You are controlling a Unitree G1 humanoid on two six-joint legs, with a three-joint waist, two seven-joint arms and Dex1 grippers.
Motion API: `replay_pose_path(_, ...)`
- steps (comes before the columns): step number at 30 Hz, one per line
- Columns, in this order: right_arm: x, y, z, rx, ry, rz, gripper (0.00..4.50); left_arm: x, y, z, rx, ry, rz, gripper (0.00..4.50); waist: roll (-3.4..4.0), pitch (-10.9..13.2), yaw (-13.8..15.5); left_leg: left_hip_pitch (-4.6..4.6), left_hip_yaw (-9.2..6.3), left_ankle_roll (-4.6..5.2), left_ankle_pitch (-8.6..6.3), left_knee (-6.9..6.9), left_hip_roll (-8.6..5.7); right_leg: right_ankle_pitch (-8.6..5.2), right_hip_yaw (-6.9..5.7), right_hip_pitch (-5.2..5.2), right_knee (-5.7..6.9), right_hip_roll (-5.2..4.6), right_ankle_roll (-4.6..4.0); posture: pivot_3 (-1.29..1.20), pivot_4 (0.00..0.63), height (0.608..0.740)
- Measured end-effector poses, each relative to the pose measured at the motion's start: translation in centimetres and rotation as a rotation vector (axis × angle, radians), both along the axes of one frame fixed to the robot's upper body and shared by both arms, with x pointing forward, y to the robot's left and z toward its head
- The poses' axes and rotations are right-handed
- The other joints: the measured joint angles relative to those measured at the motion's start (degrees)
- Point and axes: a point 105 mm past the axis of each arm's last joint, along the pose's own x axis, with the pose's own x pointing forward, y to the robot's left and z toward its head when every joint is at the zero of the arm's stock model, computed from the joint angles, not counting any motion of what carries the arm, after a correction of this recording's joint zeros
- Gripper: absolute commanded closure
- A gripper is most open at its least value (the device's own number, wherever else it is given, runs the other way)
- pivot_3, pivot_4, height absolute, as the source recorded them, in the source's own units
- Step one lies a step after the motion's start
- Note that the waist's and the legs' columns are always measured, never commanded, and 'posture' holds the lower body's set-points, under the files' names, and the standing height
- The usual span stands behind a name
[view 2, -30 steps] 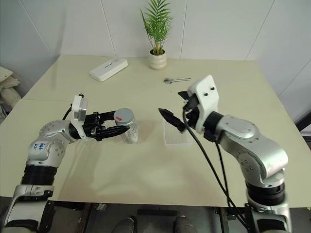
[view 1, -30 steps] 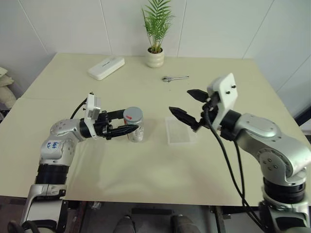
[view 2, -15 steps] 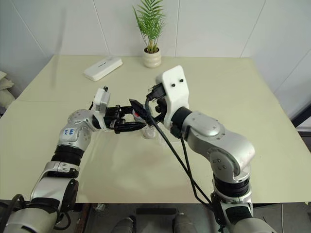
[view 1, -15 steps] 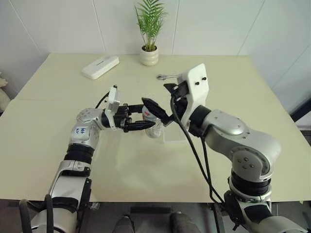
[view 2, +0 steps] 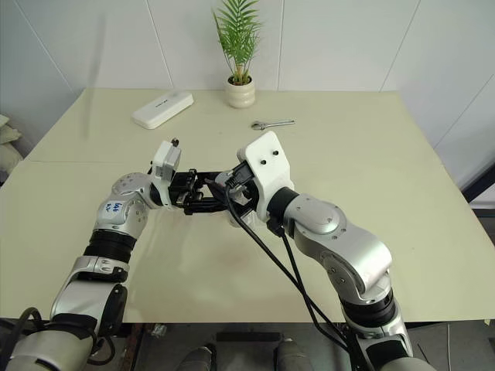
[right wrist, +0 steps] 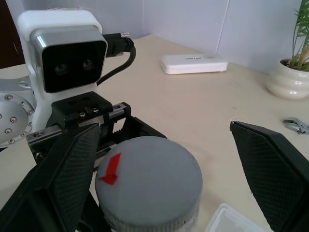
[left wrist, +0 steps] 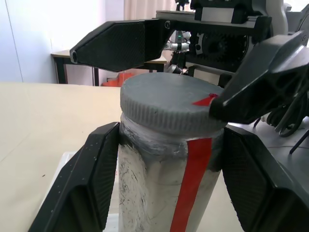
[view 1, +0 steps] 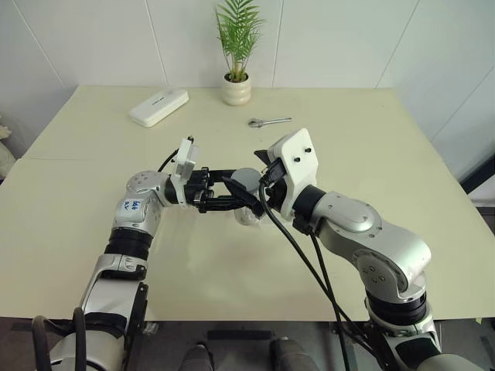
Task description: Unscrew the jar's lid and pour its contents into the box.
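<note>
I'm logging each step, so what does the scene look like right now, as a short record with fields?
jar: upright, clamped in left tool
lid: on the jar
right tool: open, fingers on either side of the lid, not gripping
box: on the table beside the jar
table: also holds white case, plant pot, wrench

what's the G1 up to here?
The left gripper is shut on the jar, holding it upright. The right gripper is open with its fingers on either side of the lid, not yet closed on it. The lid is on the jar. The box sits beside the jar.
</note>
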Motion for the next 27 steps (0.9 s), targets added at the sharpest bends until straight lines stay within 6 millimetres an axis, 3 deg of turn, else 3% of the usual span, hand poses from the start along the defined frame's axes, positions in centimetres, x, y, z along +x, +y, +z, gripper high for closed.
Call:
replay_pose_path(9, -0.3, 0.3, -0.4, -0.005, 0.005, 0.03, 0.0, -0.1, 0.1, 0.2, 0.008, 0.0, -0.002, 1.74, 0.0, 0.0, 0.0, 0.0, 0.0, 0.0, 0.0, 0.0, 0.0, 0.0, 0.0, 0.0, -0.01, 0.0, 0.0, 0.0, 0.15, 0.74)
replay_pose_path(15, -0.6, 0.5, -0.4, -0.006, 0.005, 0.052, 1.91, -0.2, 0.1, 0.4, 0.008, -0.007, -0.004, 1.74, 0.0, 0.0, 0.0, 0.0, 0.0, 0.0, 0.0, 0.0, 0.0, 0.0, 0.0, 0.0, -0.01, 0.0, 0.0, 0.0, 0.15, 0.74)
replay_pose_path(27, -1.1, 0.0, -0.4, 0.024, 0.086, 0.172, 1.94, -0.6, -0.1, 0.2, 0.015, 0.012, -0.049, 1.74, 0.0, 0.0, 0.1, 0.0, 0.0, 0.0, 0.0, 0.01, 0.0, 0.0, 0.0, 0.02, -0.01, 0.0, 0.0, 0.0, 0.15, 0.74)
